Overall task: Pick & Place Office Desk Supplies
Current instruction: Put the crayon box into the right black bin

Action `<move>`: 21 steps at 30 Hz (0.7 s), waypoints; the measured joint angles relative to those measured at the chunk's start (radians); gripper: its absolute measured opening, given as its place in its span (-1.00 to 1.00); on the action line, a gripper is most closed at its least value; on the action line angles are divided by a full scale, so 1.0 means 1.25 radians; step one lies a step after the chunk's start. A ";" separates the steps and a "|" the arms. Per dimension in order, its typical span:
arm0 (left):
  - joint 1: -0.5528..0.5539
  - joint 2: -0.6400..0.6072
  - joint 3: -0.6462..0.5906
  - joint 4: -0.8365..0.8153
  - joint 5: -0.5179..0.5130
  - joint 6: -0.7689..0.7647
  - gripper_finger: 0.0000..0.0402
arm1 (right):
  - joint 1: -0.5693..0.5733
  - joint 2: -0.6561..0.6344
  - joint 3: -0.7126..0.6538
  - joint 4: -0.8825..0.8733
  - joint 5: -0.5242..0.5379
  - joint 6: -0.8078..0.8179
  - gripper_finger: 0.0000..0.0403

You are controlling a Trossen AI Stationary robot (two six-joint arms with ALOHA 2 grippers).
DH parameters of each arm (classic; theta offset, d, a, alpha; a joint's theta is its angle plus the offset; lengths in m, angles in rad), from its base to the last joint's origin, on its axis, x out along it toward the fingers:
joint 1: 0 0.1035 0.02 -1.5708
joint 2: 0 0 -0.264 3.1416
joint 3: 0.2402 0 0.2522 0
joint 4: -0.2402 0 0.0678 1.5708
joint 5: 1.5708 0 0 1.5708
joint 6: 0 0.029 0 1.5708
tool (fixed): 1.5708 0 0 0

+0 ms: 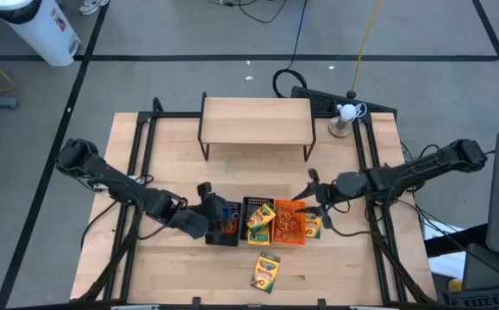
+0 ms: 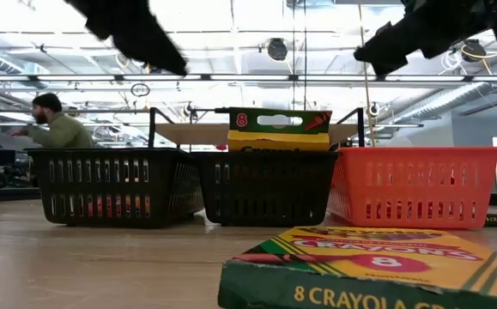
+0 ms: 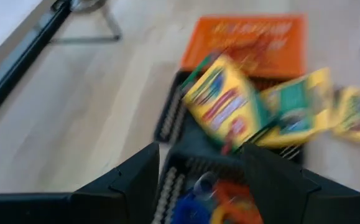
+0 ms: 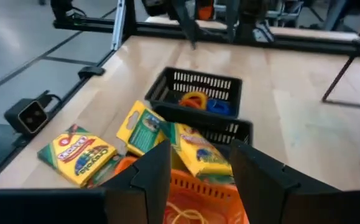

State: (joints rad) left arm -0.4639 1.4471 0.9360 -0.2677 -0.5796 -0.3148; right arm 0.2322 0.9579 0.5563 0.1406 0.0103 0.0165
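Three mesh trays stand in a row at the table's middle. The left black tray (image 1: 227, 226) holds coloured rubber bands (image 4: 198, 101). The middle black tray (image 1: 247, 205) holds crayon boxes (image 1: 259, 219) leaning on its rim. The orange tray (image 1: 289, 226) holds thin rubber bands (image 4: 183, 216). One crayon box (image 1: 265, 271) lies flat on the table nearer the front edge, and another (image 1: 313, 227) lies right of the orange tray. My left gripper (image 3: 198, 155) hovers open above the left black tray. My right gripper (image 4: 201, 152) hovers open above the orange tray's far right corner.
A light wooden shelf (image 1: 256, 120) on black legs stands at the table's far middle. A white ball on a stand (image 1: 346, 112) is at the far right. Black rails (image 1: 137, 146) run along both sides. A person (image 2: 55, 129) sits in the room beyond.
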 joint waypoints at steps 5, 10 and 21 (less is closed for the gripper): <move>-0.014 -0.041 -0.111 0.039 -0.037 -0.063 0.14 | -0.003 -0.004 -0.047 0.037 0.013 0.025 -0.24; 0.023 -0.120 -0.335 0.340 0.020 -0.044 0.14 | -0.013 -0.004 -0.092 0.115 0.012 0.040 -0.24; 0.240 -0.283 -0.591 0.553 0.240 0.045 0.14 | -0.018 -0.003 -0.109 0.166 0.012 0.002 -0.24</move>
State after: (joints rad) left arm -0.1636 1.0938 0.1974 0.4234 -0.2793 -0.2587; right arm 0.2095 0.9539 0.4198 0.3486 0.0248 0.0196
